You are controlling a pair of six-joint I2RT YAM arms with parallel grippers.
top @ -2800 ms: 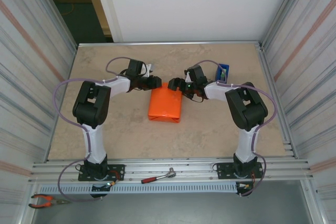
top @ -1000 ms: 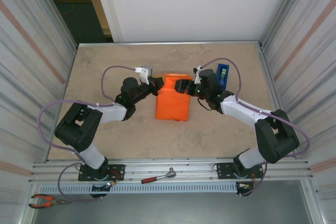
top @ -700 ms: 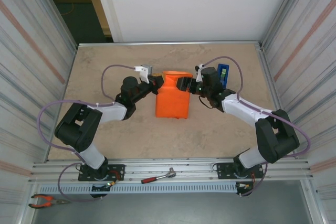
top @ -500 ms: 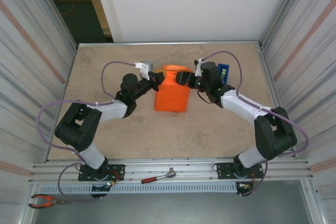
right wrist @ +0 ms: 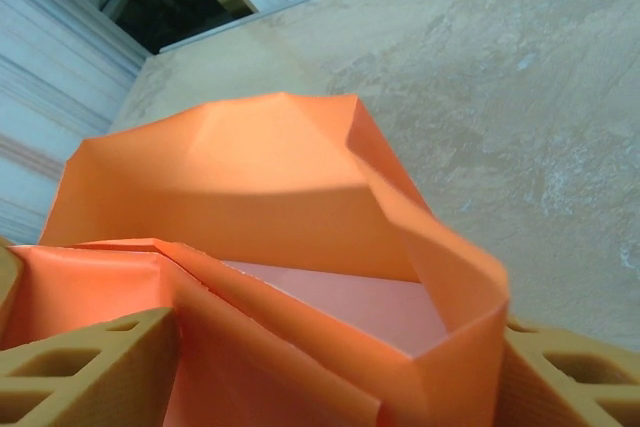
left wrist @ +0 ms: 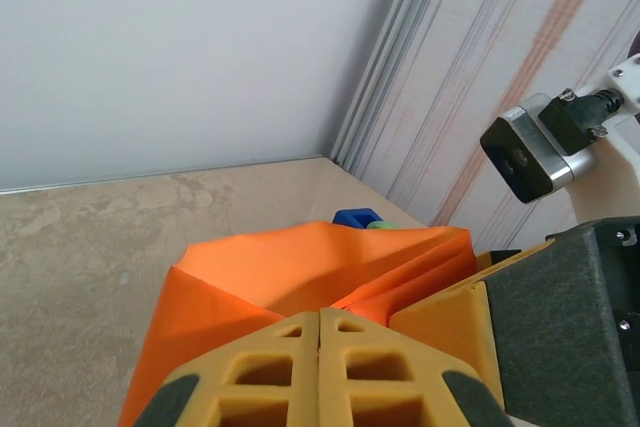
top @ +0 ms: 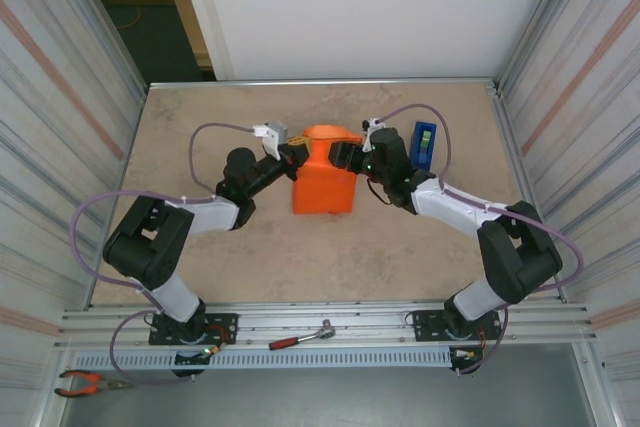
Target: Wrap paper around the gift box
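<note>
At the bottom left of the top view, orange-handled pliers (top: 85,383) lie below the aluminium rail (top: 330,319), and a red-handled ratchet (top: 300,336) lies at bottom centre. Above the rail, both arms reach inward over the mottled beige surface (top: 200,247) and meet at centre frame.

There the paper (top: 325,175), bright orange, is folded around the gift box and stands tipped up, with its open end at the top. The left gripper (top: 293,157) is at its upper left corner and the right gripper (top: 345,155) at its upper right. In the left wrist view the yellow fingers (left wrist: 260,367) are pressed together with no gap, their tips against the paper. Most likely they nip a fold.

In the right wrist view the fingers (right wrist: 80,372) are wide apart and straddle the open end. Inside it, part of the pale pink gift box (right wrist: 340,297) shows.

Just right of the right gripper stands a blue tape dispenser (top: 424,145). A white wall (top: 380,7) is at the top.
</note>
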